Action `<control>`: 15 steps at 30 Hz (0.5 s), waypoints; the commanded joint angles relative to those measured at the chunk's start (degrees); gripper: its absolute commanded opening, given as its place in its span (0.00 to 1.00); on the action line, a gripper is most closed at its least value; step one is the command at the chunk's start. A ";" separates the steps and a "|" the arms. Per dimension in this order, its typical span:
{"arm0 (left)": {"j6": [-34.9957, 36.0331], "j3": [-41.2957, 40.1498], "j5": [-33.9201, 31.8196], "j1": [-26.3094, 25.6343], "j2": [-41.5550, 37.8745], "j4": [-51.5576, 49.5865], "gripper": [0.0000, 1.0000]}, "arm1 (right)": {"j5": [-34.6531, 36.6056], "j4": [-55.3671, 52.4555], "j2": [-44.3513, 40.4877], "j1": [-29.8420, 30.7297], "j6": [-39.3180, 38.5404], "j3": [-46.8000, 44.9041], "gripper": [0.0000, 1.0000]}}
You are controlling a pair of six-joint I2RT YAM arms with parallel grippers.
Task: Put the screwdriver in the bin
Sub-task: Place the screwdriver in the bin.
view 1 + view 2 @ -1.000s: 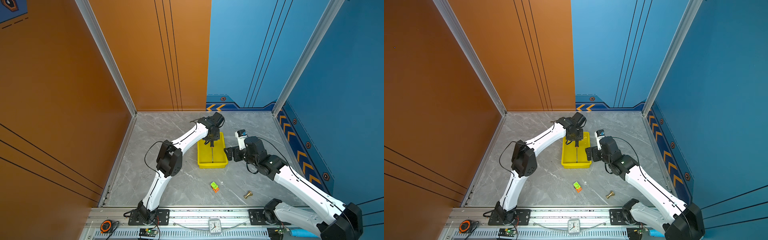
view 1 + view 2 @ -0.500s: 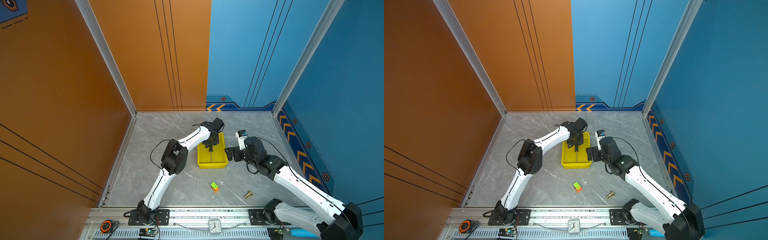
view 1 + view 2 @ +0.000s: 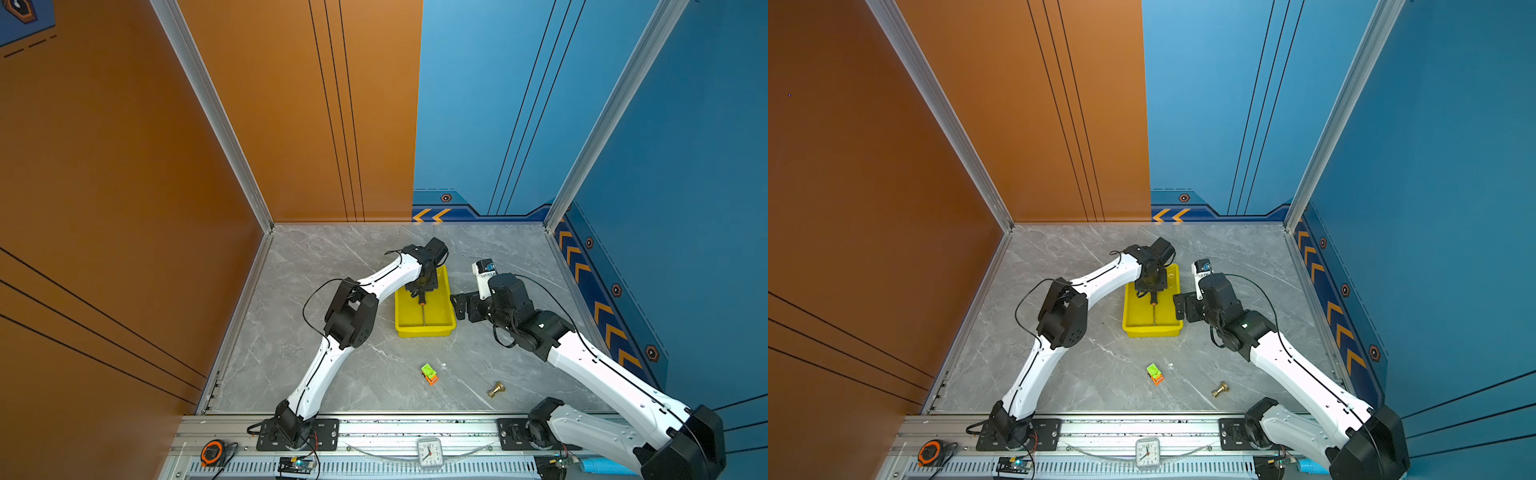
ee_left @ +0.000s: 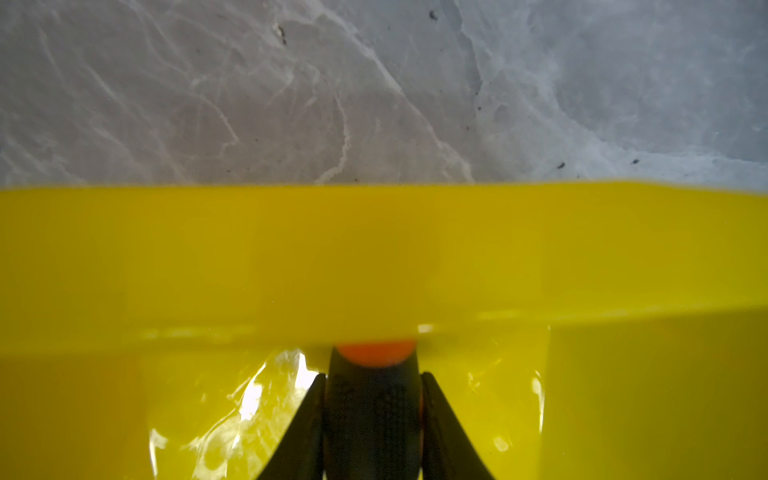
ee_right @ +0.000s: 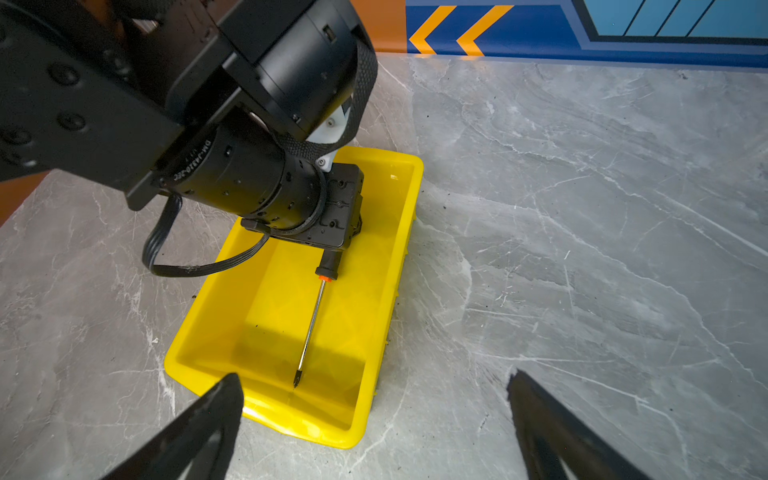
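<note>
The left arm point(image 3: 313, 376) and right arm point(image 3: 598, 373) pair white shells with black joint housings. A thin black cable point(image 3: 304, 309) loops off the left elbow. White lettering marks its black wrist motor point(image 5: 245, 183). The right hand point(image 5: 374, 376) has black tapered fingers point(image 5: 208, 424).

orange wall point(image 3: 124, 166) | blue wall point(image 3: 685, 166) | grey marble floor point(image 3: 332, 257) | aluminium corner posts point(image 3: 210, 104)
</note>
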 commanded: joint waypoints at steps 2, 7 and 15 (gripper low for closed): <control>-0.37 0.03 0.07 0.46 0.06 0.47 0.43 | 2.59 0.79 -0.93 0.12 0.26 -0.02 1.00; 0.75 -0.04 -0.19 0.39 -2.64 0.54 0.56 | 3.51 0.59 -1.34 0.19 0.14 0.93 1.00; 3.95 -2.74 1.98 -0.09 -10.42 0.51 0.79 | 6.09 -1.57 -1.27 0.08 1.65 2.82 1.00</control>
